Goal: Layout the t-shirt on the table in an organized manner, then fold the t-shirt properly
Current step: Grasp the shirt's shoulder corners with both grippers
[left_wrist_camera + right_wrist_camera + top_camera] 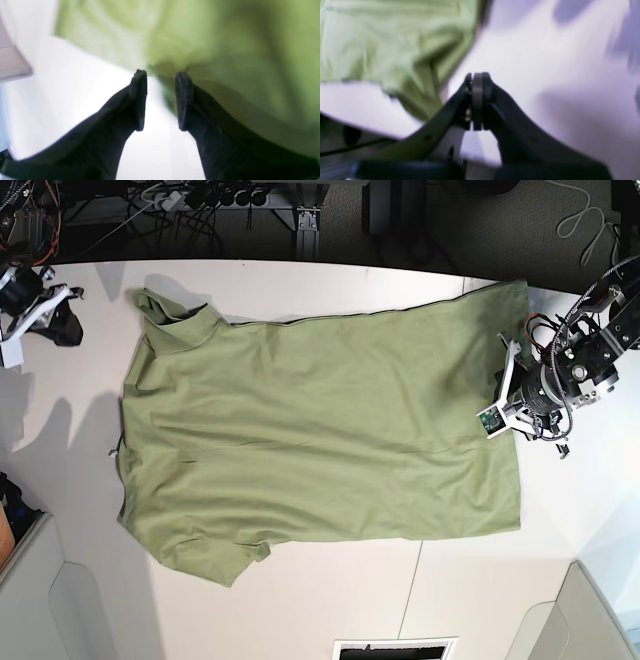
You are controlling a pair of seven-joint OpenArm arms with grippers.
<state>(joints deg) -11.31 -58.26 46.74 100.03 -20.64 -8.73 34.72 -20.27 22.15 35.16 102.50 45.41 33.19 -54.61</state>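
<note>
While the t-shirt [310,435] lies spread flat across the table [330,600], the left gripper [161,100] hovers with parted jaws over its hem edge, grasping nothing. Well clear of the shirt's collar end, the right gripper [477,100] appears clenched, empty.

Olive-green t-shirt [320,430] — white table [480,580]
</note>
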